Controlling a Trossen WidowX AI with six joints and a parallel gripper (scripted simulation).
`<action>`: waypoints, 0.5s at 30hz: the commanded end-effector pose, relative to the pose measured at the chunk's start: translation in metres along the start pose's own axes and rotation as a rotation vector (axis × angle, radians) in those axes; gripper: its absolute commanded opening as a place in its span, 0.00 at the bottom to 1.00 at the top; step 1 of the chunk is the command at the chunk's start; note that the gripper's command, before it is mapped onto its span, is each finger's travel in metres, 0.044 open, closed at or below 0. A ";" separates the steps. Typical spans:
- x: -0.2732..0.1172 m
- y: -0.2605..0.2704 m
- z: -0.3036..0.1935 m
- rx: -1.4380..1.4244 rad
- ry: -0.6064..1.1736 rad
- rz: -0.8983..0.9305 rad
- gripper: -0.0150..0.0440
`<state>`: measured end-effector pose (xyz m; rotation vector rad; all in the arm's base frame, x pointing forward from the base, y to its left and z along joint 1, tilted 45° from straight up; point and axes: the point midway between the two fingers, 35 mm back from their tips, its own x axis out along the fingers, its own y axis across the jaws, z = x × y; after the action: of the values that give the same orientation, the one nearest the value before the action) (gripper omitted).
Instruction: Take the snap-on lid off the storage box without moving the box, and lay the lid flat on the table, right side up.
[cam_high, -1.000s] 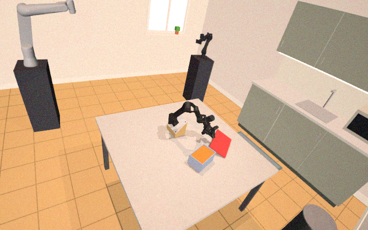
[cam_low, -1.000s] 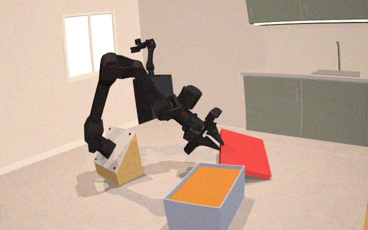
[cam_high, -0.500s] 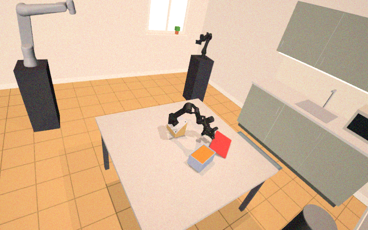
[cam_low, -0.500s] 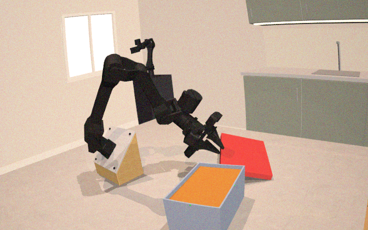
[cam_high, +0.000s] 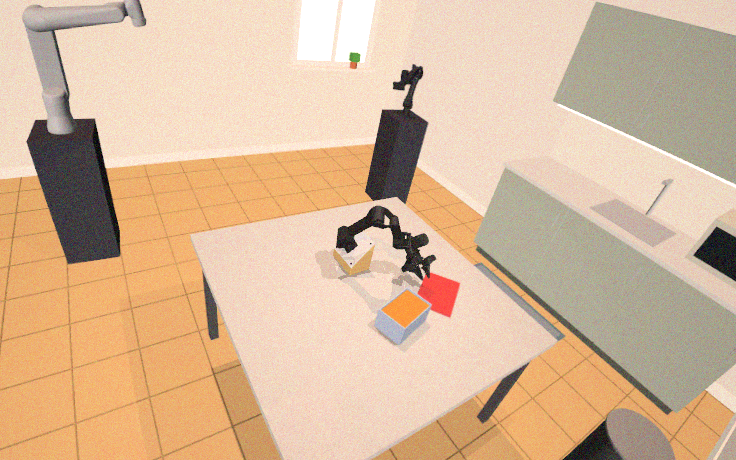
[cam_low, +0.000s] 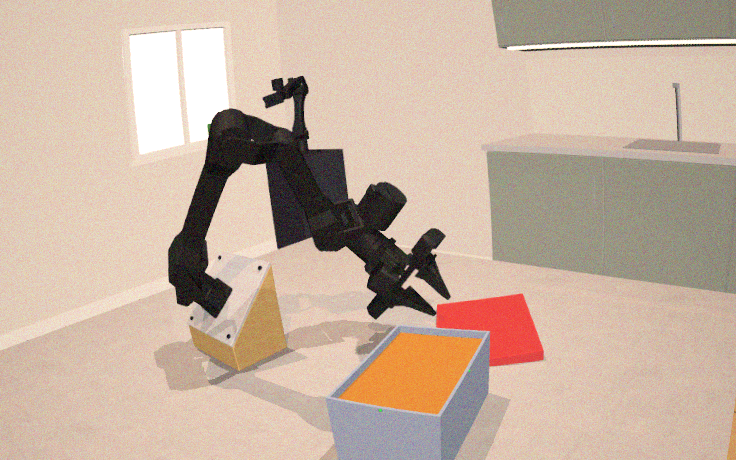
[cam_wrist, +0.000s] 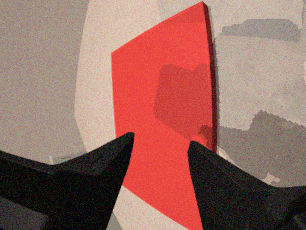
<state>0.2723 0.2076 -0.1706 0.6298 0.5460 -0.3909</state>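
Seen from above, the bench (cam_high: 325, 368) stands on an orange tiled floor (cam_high: 162, 336) (cam_high: 37, 303). Beyond the bench, a bright two-pane window (cam_high: 315, 29) (cam_low: 157, 92) is set in a cream wall (cam_high: 206, 86) (cam_low: 59, 162). To the bench's right in the top view run sage-green base cabinets (cam_high: 591, 292) (cam_low: 548, 211), with green wall cabinets (cam_high: 651, 70) (cam_low: 613, 18) above, underlit by a white strip (cam_high: 645, 142) (cam_low: 624, 45).
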 end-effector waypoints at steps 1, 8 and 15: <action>-0.001 0.005 0.000 0.011 0.001 0.008 0.72; -0.008 -0.007 0.000 0.011 0.001 0.007 0.99; -0.019 -0.016 -0.001 0.011 0.002 0.006 1.00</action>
<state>0.2538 0.1996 -0.1710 0.6356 0.5486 -0.3913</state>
